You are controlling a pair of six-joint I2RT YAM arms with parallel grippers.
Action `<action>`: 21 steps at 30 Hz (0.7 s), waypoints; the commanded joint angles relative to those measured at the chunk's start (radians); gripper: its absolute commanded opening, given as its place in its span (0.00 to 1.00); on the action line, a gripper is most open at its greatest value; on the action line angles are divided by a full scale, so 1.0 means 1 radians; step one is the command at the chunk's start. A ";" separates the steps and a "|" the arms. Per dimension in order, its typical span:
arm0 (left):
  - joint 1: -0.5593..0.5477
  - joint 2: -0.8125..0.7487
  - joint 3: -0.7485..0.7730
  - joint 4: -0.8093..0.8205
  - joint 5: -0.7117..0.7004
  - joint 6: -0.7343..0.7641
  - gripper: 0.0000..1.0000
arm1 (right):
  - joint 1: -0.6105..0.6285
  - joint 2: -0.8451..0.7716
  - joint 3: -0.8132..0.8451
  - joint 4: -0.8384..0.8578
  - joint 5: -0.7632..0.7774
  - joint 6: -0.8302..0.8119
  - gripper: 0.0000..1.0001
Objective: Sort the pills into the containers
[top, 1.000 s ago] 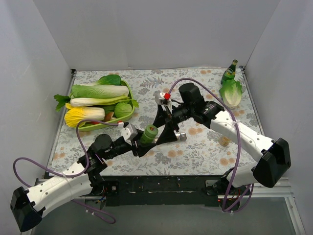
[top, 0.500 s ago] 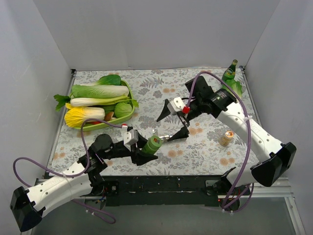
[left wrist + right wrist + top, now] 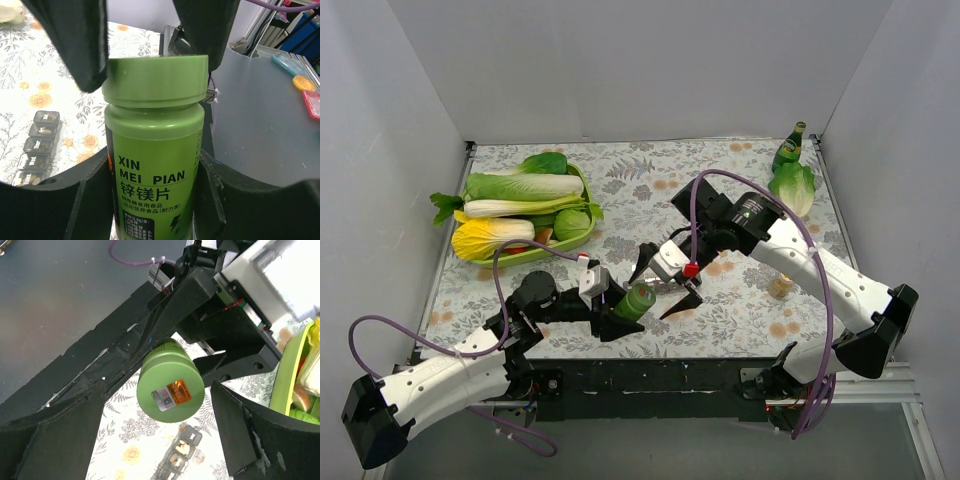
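Pill bottle (image 3: 155, 150), green, cap (image 3: 156, 80) on, fills the centre of the left-wrist view. It's clenched by the L claw (image 3: 625, 308), low-centre in the top view, held off the worktop (image 3: 735, 312). R claw (image 3: 663, 283) is spread wide, fingers either side of the cap w/ gaps showing. Containers (image 3: 37, 150) lie lower left of the left-wrist view, near the bottle. Risks: R claw closes off-centre, or L grip is weak, so bottle spins or slips. Once uncapped, tilt could spill pills past the strip.
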 commanded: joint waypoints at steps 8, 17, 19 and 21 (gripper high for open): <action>0.003 0.005 0.029 0.061 0.016 -0.007 0.00 | 0.014 -0.021 -0.027 0.112 0.049 0.119 0.78; 0.003 0.034 0.069 0.002 -0.066 0.054 0.00 | 0.034 -0.034 -0.063 0.106 0.036 0.214 0.54; 0.003 0.042 0.079 -0.002 -0.089 0.065 0.00 | 0.044 -0.031 -0.074 0.120 0.039 0.261 0.52; 0.003 0.042 0.085 -0.004 -0.118 0.083 0.00 | 0.044 -0.028 -0.094 0.155 0.043 0.344 0.51</action>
